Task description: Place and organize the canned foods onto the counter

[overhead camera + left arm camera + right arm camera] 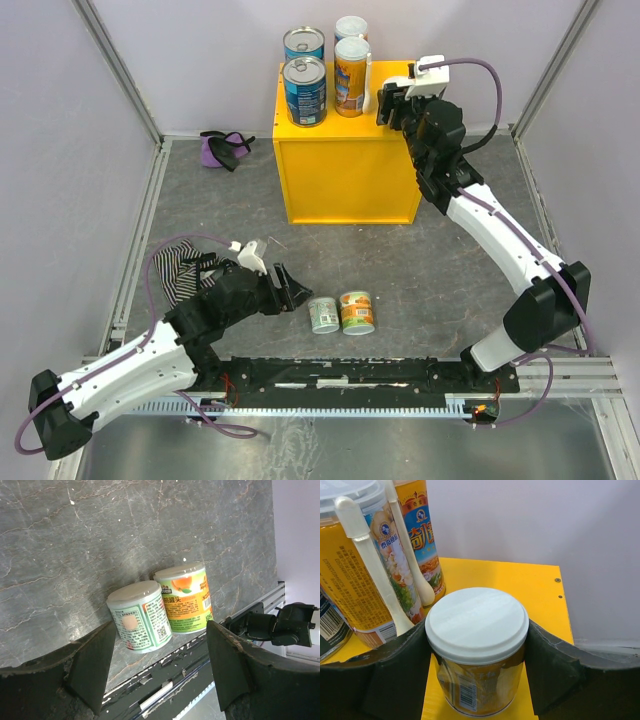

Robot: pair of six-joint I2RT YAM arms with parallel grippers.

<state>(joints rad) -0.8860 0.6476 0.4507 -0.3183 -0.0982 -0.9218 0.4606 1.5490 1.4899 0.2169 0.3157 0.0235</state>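
The yellow counter stands at the back. On its top stand two blue-labelled cans and two tall orange cans with white spoons. My right gripper is over the top's right part. In the right wrist view it is shut on a short orange can with a white lid, which stands on the yellow top. A pale-green can and a short orange can lie on the floor. My left gripper is open, just left of them.
A purple cloth bundle lies at the back left. A striped cloth lies by the left arm. A black rail runs along the near edge, close in front of the two floor cans. Walls close in the sides.
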